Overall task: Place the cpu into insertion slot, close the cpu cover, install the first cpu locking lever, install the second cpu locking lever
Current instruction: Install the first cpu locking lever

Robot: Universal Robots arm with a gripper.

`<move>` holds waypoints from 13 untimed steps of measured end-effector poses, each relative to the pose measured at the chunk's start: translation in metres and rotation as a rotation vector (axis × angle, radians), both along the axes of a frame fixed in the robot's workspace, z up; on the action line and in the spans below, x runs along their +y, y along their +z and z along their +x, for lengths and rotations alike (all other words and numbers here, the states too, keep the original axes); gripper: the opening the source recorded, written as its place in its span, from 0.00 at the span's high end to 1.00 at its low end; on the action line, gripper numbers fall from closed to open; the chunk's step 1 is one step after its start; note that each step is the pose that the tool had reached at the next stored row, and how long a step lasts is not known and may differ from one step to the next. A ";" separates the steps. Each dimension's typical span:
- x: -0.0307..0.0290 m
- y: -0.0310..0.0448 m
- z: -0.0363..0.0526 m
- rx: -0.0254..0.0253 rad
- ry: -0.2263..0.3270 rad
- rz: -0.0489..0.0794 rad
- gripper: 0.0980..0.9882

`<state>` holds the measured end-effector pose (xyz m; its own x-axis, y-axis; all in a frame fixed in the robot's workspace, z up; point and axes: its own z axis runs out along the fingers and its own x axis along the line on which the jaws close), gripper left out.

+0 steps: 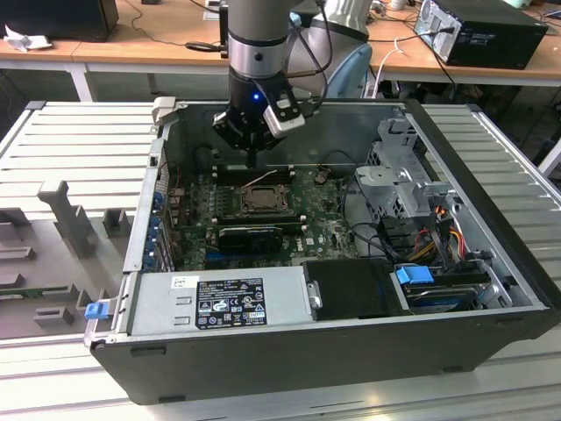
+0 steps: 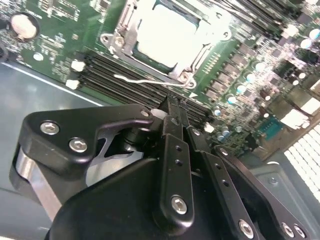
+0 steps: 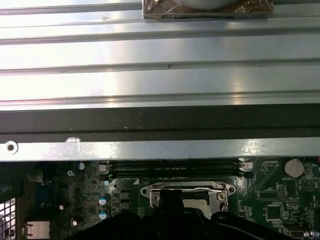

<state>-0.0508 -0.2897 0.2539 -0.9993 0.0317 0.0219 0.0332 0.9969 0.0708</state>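
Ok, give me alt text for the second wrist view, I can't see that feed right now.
The black gripper, fingers together, points at a wire locking lever beside the cpu socket on a green motherboard. The cpu sits in the socket with the cpu cover framing it.

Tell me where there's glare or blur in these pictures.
In the second wrist view the chip is washed out by bright glare, and the gripper up close looks soft. In the first wrist view light streaks shine on the ribbed metal table. The exterior view is evenly lit, with the computer case interior shadowed.
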 end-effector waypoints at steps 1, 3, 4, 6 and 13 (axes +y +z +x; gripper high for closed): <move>0.0000 0.0000 0.0000 -0.0035 0.001 0.018 0.99; -0.0006 -0.0006 0.0000 -0.0293 0.007 0.021 0.99; -0.0007 -0.0014 0.0001 -0.0372 0.010 0.021 0.99; -0.0009 -0.0032 0.0001 -0.0381 0.012 0.021 0.99; -0.0011 -0.0193 0.0037 -0.0379 0.029 0.024 0.99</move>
